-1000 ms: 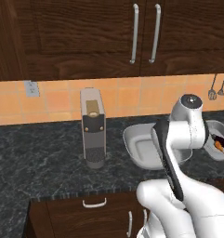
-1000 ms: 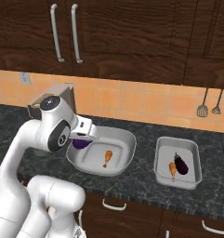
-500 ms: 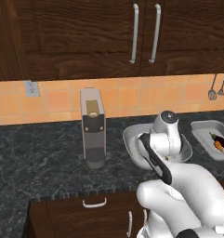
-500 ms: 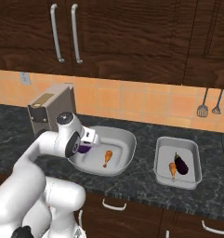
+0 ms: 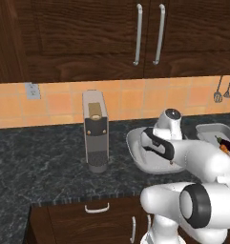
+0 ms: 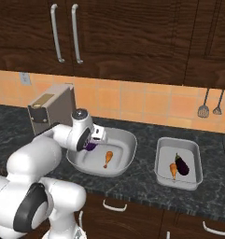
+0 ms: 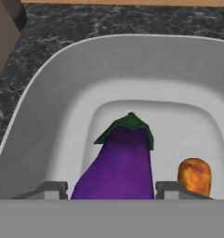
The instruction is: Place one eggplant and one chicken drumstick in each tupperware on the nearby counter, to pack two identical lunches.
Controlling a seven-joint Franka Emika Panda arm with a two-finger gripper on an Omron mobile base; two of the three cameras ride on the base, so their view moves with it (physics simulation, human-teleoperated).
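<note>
My gripper (image 7: pixel 112 189) is shut on a dark-purple eggplant (image 7: pixel 120 167), whose green cap points away from the hand. It hangs low inside the wide grey tupperware tub (image 7: pixel 53 107), close above the floor. A chicken drumstick (image 7: pixel 194 175) lies on the tub floor just right of it. In the right base view the gripper (image 6: pixel 93 140) reaches over the tub's (image 6: pixel 128 140) left rim, with the eggplant (image 6: pixel 90 146) at the fingers and the drumstick (image 6: pixel 107 158) in the middle. The smaller tupperware tray (image 6: pixel 194 175) holds an eggplant (image 6: pixel 181 164) and a drumstick (image 6: pixel 172 170).
A coffee machine (image 6: pixel 51 109) stands on the dark speckled counter (image 6: pixel 142 179) left of the tub, close behind my arm. Utensils (image 6: pixel 203 109) hang on the tiled wall at the right. Wooden cabinets hang above, and drawers with silver handles sit below.
The arm has folded down and brought the hand lower, carrying the eggplant from above the tub's left rim down into the tub. The things in the tray have not moved.
</note>
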